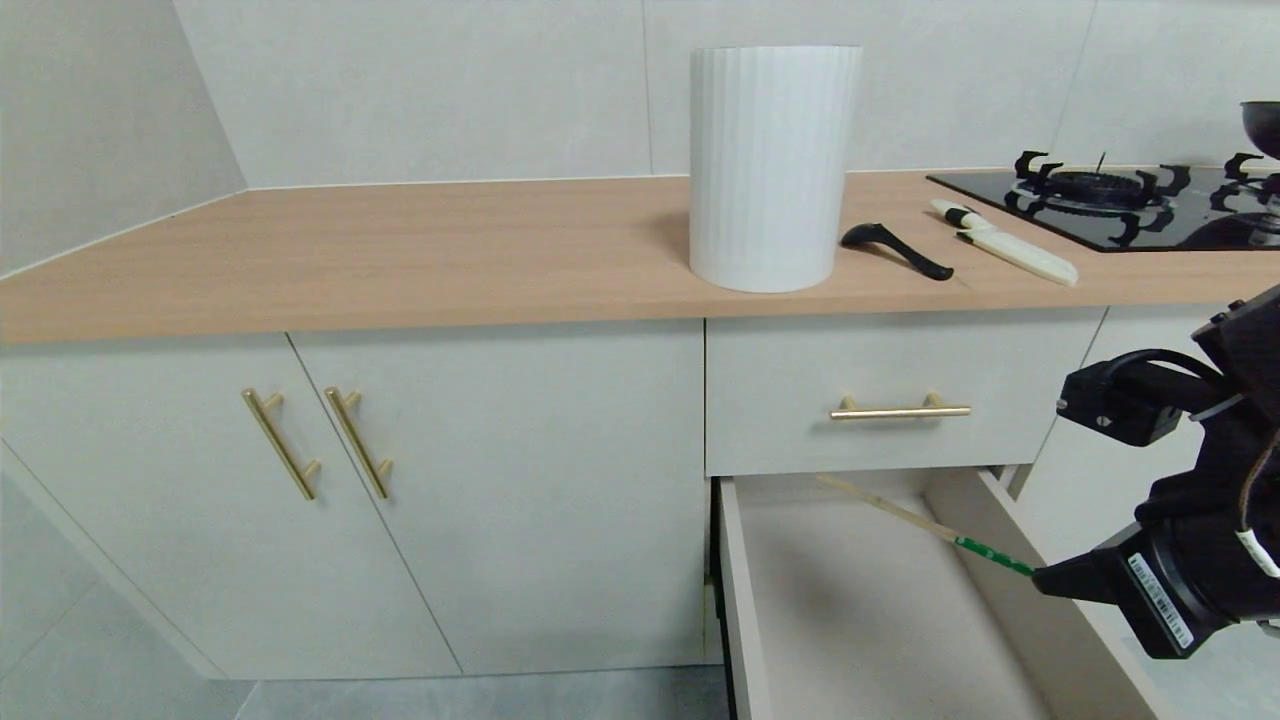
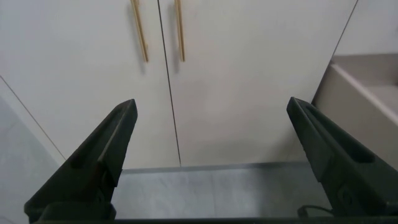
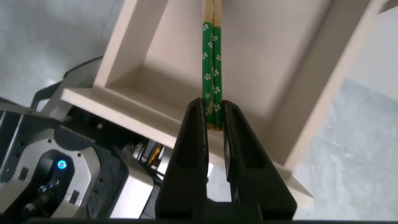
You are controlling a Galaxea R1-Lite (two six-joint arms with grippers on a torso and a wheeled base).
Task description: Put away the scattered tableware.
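The chopsticks are held clamped in the right gripper over the open drawer, and lowering and release inside it seem called for next.

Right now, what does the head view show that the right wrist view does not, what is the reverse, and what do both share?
Head view, not wrist view: the wooden counter with a white ribbed container, a black utensil, a white knife and the stove; below, the closed drawer and cabinet doors.
Wrist view, not head view: white flower print on the green ends of the chopsticks, plainly two sticks side by side.
Both: the right tool shut on the chopsticks, over the open drawer.
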